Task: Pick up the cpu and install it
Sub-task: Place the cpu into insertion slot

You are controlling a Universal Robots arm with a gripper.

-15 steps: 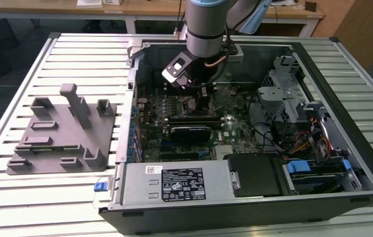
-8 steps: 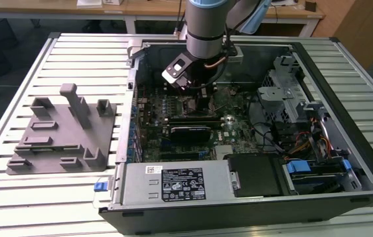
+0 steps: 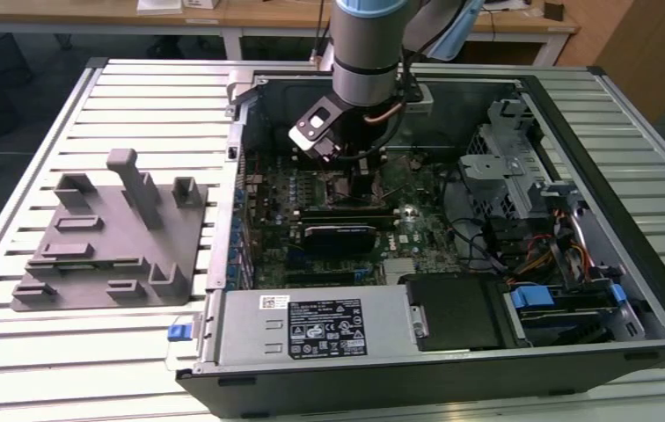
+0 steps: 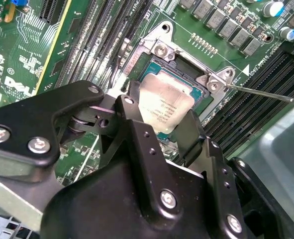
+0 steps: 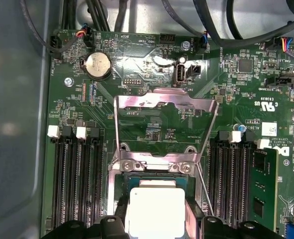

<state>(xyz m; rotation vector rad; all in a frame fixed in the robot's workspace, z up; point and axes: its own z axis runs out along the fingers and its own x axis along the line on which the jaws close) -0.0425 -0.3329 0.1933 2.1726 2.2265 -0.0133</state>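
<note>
CPU [image 4: 164,105] sits squarely over the open socket [image 4: 185,79] on the green motherboard [image 5: 151,59], its silvery top plate facing up; I cannot tell whether it is fully seated or just above the contacts. The end effector [image 4: 161,117] is closed on it, with a black finger [image 4: 189,132] pressed against each of two opposite edges. In the first wrist view the CPU [image 5: 154,211] shows between the same fingers [image 5: 192,216]. The socket's metal hold-down frame [image 5: 166,95] is flipped up and back just beyond it. Rows of black memory slots [image 5: 82,174] flank the socket on both sides. In the exterior view the arm [image 3: 368,44] reaches down into the open computer case [image 3: 614,97] on the slatted tabletop [image 3: 27,352]. A grey fixture [image 3: 110,237] stands to the exterior view's left of the case.
</note>
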